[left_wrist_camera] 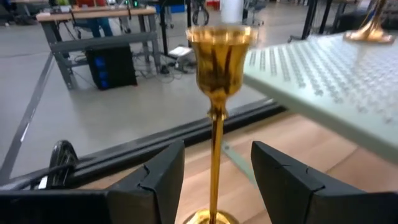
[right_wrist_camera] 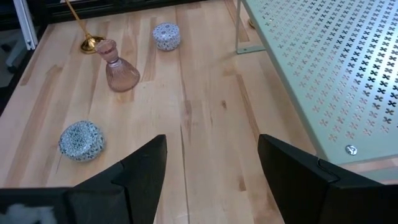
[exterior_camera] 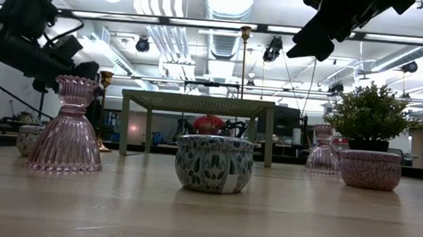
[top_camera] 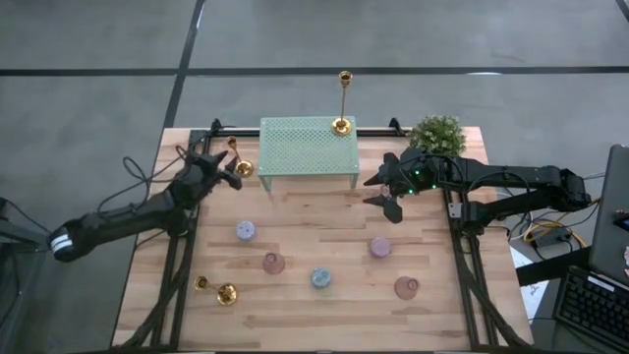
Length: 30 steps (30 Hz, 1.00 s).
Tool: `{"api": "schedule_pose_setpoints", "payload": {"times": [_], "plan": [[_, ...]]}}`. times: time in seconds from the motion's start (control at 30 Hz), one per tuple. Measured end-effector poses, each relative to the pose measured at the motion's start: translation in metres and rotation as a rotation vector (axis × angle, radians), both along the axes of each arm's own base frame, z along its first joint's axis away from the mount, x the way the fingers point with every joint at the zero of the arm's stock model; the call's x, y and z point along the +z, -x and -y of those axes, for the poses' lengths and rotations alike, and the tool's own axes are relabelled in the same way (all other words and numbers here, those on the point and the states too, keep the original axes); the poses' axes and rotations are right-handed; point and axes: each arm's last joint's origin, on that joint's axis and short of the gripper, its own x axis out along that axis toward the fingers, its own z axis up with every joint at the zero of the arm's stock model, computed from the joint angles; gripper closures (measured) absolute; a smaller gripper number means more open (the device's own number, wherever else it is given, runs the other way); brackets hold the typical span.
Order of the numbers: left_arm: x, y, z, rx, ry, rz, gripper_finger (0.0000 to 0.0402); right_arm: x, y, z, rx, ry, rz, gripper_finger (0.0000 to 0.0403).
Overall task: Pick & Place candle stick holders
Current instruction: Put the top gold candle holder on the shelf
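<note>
Three gold candle stick holders show. One (top_camera: 341, 126) stands by its round base on the green perforated stand's (top_camera: 305, 147) right far corner. A second (top_camera: 225, 292) stands near the table's front left. The third (left_wrist_camera: 216, 124) stands on its base on the table just left of the stand. My left gripper (left_wrist_camera: 216, 180) is open just short of this third one, its thin stem ahead of the fingertips and in line with the gap between them. My right gripper (top_camera: 391, 200) hangs open above the table, right of the stand, with nothing between its fingers (right_wrist_camera: 211, 180).
Pink glass vases (top_camera: 273, 263) (top_camera: 380, 247) (top_camera: 406, 287) and patterned round tins (top_camera: 246, 230) (top_camera: 321, 278) are scattered over the table's near half. A potted plant (top_camera: 436, 135) sits at the far right. The stand's top (left_wrist_camera: 336, 74) rises close beside my left gripper.
</note>
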Motion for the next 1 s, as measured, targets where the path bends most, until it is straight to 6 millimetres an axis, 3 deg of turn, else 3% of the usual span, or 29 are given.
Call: {"api": "schedule_pose_setpoints", "payload": {"times": [0.4, 0.67, 1.0], "plan": [[-0.001, -0.006, -0.011, 0.041, -0.010, 0.013, 0.0211, 0.000, 0.000, 0.000, -0.001, 0.000, 0.000, 0.0158], [0.014, -0.016, -0.021, 0.053, -0.059, 0.050, 0.0211, 0.000, 0.000, 0.000, -0.001, 0.000, -0.001, 0.0158], [0.020, -0.025, -0.028, 0.042, -0.055, 0.041, 0.0213, -0.001, 0.001, 0.000, -0.001, -0.002, -0.009, 0.0158]]}}
